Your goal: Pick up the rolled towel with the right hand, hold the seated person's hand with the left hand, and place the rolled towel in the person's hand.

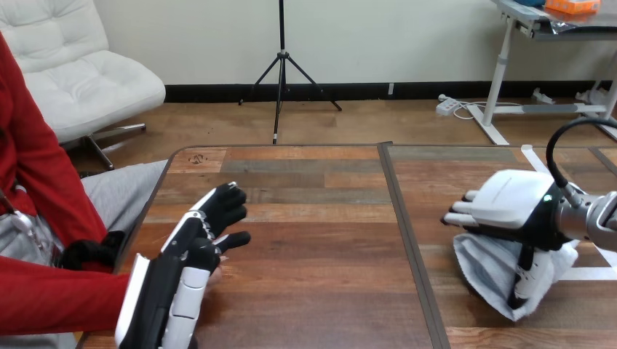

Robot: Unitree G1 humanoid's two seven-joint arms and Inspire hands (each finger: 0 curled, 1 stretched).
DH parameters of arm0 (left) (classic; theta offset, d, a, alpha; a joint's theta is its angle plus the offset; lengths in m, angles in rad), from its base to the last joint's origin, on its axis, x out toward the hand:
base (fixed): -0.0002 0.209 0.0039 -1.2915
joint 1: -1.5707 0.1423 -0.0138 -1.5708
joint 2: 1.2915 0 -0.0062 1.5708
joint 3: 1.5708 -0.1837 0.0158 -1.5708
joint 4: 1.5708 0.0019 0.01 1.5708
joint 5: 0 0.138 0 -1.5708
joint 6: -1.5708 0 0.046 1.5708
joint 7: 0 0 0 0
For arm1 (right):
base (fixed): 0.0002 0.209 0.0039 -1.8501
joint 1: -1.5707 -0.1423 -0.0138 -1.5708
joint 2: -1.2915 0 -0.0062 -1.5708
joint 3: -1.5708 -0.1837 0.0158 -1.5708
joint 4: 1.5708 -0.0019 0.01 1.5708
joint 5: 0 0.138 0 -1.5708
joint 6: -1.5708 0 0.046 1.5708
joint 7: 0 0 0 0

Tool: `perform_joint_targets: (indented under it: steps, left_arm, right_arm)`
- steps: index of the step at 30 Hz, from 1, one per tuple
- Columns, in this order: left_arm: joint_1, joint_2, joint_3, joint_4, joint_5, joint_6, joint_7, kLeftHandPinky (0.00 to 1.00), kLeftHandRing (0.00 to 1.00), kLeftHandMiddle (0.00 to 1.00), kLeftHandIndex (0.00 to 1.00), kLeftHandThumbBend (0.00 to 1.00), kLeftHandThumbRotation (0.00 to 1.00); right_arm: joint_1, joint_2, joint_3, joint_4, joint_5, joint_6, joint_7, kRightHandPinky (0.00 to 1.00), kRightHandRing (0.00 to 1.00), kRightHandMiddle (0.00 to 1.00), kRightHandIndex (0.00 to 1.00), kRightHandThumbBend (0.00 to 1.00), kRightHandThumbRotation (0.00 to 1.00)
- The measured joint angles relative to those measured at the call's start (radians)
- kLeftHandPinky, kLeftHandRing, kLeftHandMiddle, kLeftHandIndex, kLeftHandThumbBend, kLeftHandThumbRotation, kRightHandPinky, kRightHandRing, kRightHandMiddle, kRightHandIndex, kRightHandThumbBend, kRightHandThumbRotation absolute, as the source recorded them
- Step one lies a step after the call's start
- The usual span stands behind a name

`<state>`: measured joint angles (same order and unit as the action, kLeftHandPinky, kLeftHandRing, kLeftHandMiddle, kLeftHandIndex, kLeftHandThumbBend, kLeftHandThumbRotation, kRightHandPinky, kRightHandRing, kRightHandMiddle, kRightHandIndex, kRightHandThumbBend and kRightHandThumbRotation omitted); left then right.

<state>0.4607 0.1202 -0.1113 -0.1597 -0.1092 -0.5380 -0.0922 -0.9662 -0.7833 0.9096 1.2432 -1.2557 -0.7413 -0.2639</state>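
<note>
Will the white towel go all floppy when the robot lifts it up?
Probably a bit floppy: the towel looks like soft cloth, though I can't tell if it's rolled or loose, or if it's resting on the table or already lifted. It looks light, so the right hand should lift it easily.

Person's hand (pixel 218 266), at the tabletop's (pixel 320 218) left edge, is almost all hidden behind the left hand (pixel 193 251). Only a sliver shows past it. Can't tell if the two touch or if it's gripped. Left forearm is cut off by the picture's bottom edge.

Towel (pixel 495 269), toward the tabletop's right edge, has its upper part covered by the right hand (pixel 509 203), whose thumb crosses its front. Rolled or loose, resting or lifted: can't tell. Right arm and the tabletop's right edge are cut off at the picture's side.
</note>
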Motion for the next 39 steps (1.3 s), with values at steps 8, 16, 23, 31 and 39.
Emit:
perform_joint_targets:
  steps: [8,16,23,31,39]
  left_arm:
    - [0.004,0.0,0.012,0.0,-0.004,-0.008,-0.001,0.75,0.85,0.85,0.83,0.77,0.96]
    - [0.005,0.0,0.013,0.0,-0.007,-0.012,-0.006,0.75,0.85,0.85,0.84,0.77,0.96]
    - [0.006,0.001,0.013,0.0,-0.016,-0.012,-0.016,0.76,0.86,0.86,0.84,0.77,0.96]
    - [0.007,0.001,0.014,0.0,-0.021,-0.012,-0.02,0.78,0.87,0.86,0.85,0.75,0.97]
    - [0.008,0.001,0.015,0.0,-0.019,-0.018,-0.018,0.77,0.86,0.85,0.84,0.76,0.98]
  right_arm:
    - [0.0,0.0,0.026,0.01,-0.01,0.024,-0.003,0.94,0.98,1.0,1.0,1.0,0.58]
    - [0.0,0.0,0.047,0.015,-0.027,0.034,-0.026,0.93,0.98,1.0,1.0,1.0,0.58]
    - [0.0,0.0,0.061,0.016,-0.035,0.047,-0.028,0.94,0.99,1.0,1.0,1.0,0.58]
    - [0.0,0.0,0.068,0.02,-0.04,0.049,-0.029,0.92,0.97,0.98,1.0,1.0,0.57]
    - [-0.001,0.0,0.086,0.019,-0.064,0.064,-0.052,0.8,0.87,0.9,0.94,1.0,0.46]
